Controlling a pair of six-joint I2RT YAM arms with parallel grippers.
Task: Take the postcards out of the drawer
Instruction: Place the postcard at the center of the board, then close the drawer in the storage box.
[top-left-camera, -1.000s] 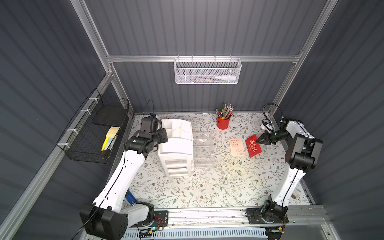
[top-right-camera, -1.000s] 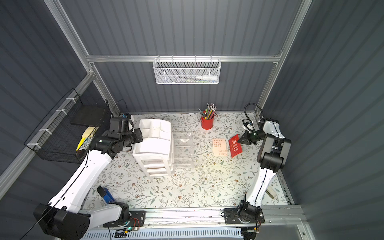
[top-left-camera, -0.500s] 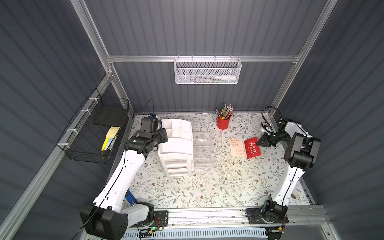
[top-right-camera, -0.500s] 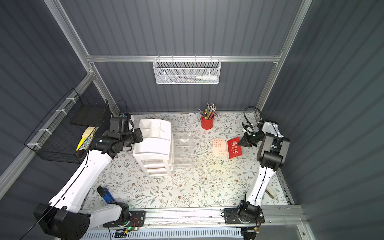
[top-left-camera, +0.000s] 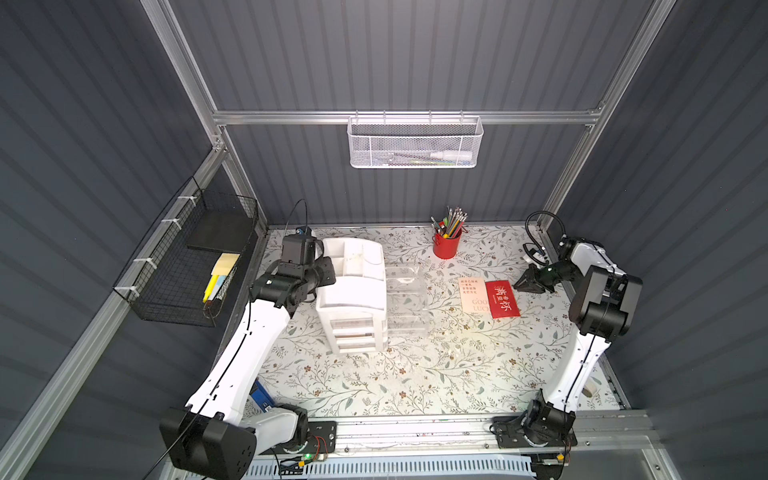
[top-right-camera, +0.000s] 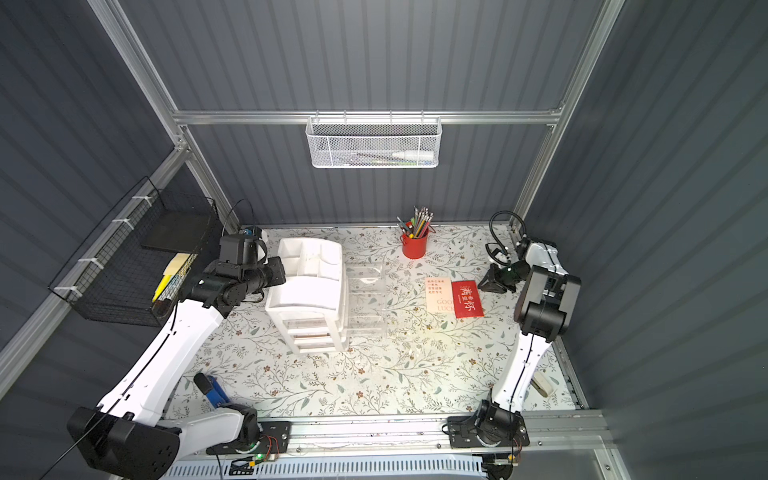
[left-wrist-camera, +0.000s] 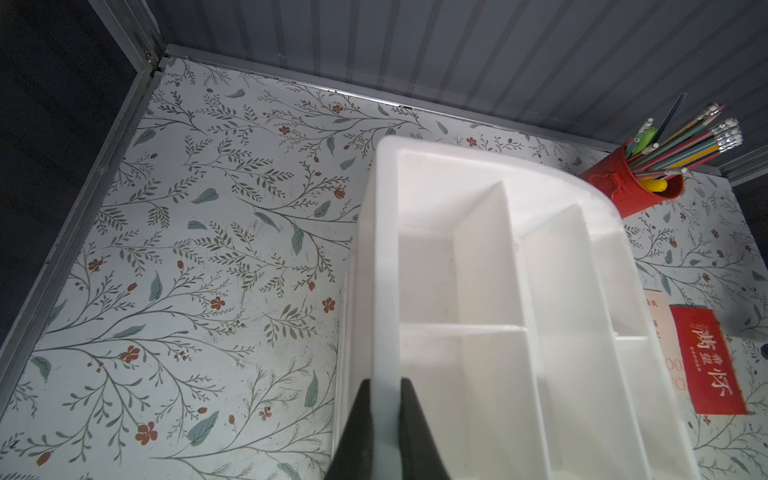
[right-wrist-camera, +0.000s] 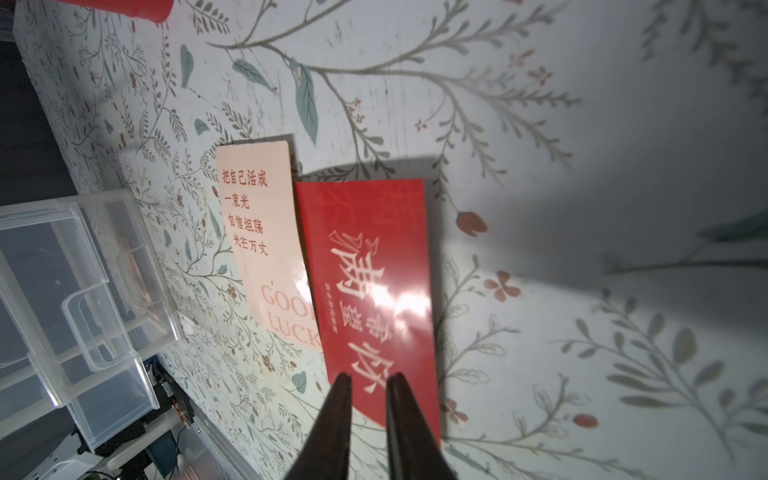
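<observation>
- The right tool (right-wrist-camera: 369, 379) hangs low over one end of the red postcard (right-wrist-camera: 374, 257). Its two fingers are a little apart, and nothing is pinched between them.
- I think the job now is to leave this card flat and go. The tool should lift straight up first, so no finger drags the card along.
- A slightly wider gap would help too, because the card is thin and shiny and could cling to a finger.
- The left tool (left-wrist-camera: 385, 382) is shut tight on the side wall of the white box (left-wrist-camera: 382, 249). A firm hold there stops the box sliding when the right tool reaches in for more.
- The red postcard lies flat on the desk (right-wrist-camera: 582, 166), right under the right tool. It is glossy, with big white characters.
- The peach postcard (right-wrist-camera: 257, 224) lies just past it, on the side away from the tool. The red one covers its edge a bit. It has red characters and "GOOD LUCK".
- Farther that way is the clear drawer (right-wrist-camera: 83, 291), pulled out. Something peach shows through it. It may be another card, but I cannot tell.
</observation>
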